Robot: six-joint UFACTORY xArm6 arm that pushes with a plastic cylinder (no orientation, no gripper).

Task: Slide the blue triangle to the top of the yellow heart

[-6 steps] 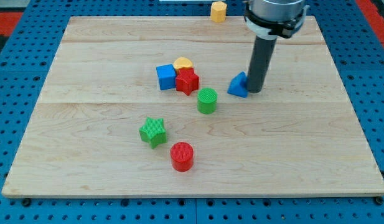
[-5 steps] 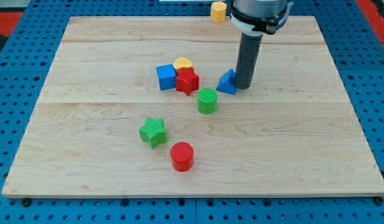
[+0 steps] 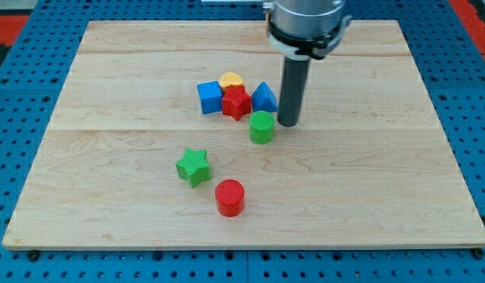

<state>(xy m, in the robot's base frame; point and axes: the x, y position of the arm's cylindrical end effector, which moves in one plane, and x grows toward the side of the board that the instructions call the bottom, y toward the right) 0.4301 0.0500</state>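
Nearest the bottom of the frame, a red cylinder (image 3: 229, 196) stands on the wooden tabletop (image 3: 383, 189), a little left of centre. Just above and to its left sits a green star (image 3: 193, 166), close to the cylinder but apart from it.

Farther up, near the middle of the frame, a green cylinder (image 3: 262, 126) stands alone, with my tip (image 3: 288, 123) just to its right; whether the two touch I cannot tell. The dark rod rises straight from there toward the top of the frame, where the arm's grey body cuts off at the edge. This arm carries no claw, so nothing is gripped or held; the rod only rests its end on the tabletop.

Just beyond the green cylinder lies a tight cluster. The blue triangle (image 3: 263, 97) is at the cluster's right end, just left of the rod and above the green cylinder, pressed against or very near a red star (image 3: 236, 102). Left of the red star sits a blue cube (image 3: 210, 97), touching it. The yellow heart (image 3: 231, 80) peeks out behind the red star and the blue cube, at the upper edge of the group, so the blue triangle lies to the heart's lower right, close by.
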